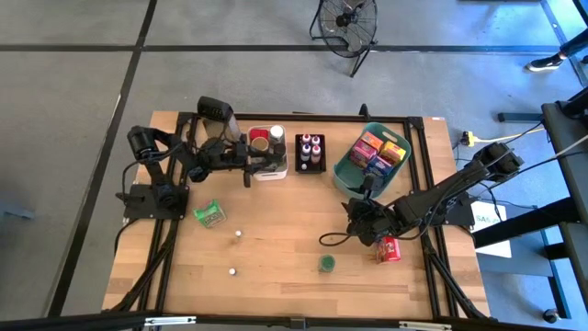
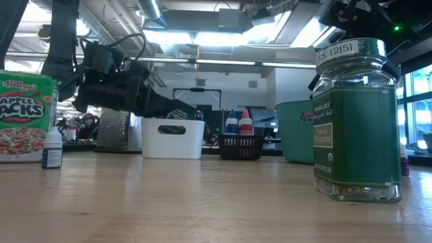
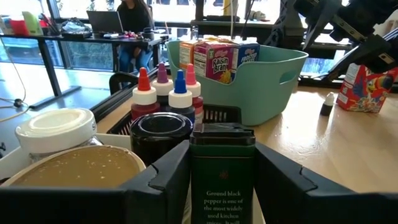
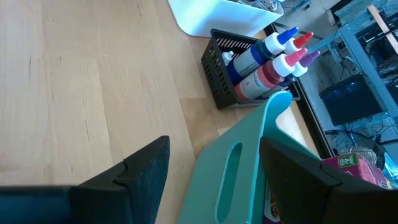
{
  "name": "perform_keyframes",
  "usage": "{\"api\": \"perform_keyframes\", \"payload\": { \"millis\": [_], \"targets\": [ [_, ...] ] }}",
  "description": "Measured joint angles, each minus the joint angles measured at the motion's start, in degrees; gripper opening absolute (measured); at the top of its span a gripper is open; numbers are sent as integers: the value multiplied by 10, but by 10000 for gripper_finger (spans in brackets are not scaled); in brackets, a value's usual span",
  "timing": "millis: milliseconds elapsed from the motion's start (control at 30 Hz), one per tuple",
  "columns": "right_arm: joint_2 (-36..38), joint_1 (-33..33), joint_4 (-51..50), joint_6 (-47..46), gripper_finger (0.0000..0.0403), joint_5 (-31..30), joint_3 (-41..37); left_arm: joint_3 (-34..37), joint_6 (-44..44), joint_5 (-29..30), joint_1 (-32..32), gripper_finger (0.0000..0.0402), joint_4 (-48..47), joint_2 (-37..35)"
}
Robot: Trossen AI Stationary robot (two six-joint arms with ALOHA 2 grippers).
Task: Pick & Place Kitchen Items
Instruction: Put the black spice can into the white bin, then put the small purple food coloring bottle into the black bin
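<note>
While the left gripper (image 3: pixel 222 177) hangs over the white bin (image 1: pixel 269 170) at upper centre of the high view, its jaws are clamped on a black pepper tin (image 3: pixel 222 174), held upright above the bin's jars (image 3: pixel 56 130).

Black tray (image 1: pixel 310 152), right of the bin: four capped bottles (image 3: pixel 166 93), upright.

Teal basket (image 1: pixel 349 175), upper right: small cereal boxes (image 1: pixel 381 152) inside.

Right gripper (image 1: pixel 352 230), lower right, just below the basket: jaws apart, nothing between them.

Red box (image 1: pixel 390 249): on the desk (image 1: pixel 276 248), just right of the right gripper.

Green packet (image 1: pixel 210 214): left of centre, near the left arm.

Green-lidded jar (image 1: pixel 326 264): lower centre, upright.

Two small white bottles (image 1: pixel 237 233): lower left of centre, well apart.
</note>
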State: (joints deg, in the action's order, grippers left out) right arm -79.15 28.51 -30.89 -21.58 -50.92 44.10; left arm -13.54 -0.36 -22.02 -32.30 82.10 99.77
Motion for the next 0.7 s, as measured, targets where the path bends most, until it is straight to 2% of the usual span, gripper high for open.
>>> {"api": "perform_keyframes", "payload": {
  "millis": [200, 467, 700],
  "targets": [
    [0, 0, 0, 0, 250, 2, 0, 0, 0, 0, 0, 160, -1, 0],
    [0, 0, 0, 0, 250, 1, 0, 0, -4, 0, 0, 191, 0, 0],
    [0, 0, 0, 0, 250, 2, 0, 0, -5, 0, 0, 196, 2, 0]
  ]
}}
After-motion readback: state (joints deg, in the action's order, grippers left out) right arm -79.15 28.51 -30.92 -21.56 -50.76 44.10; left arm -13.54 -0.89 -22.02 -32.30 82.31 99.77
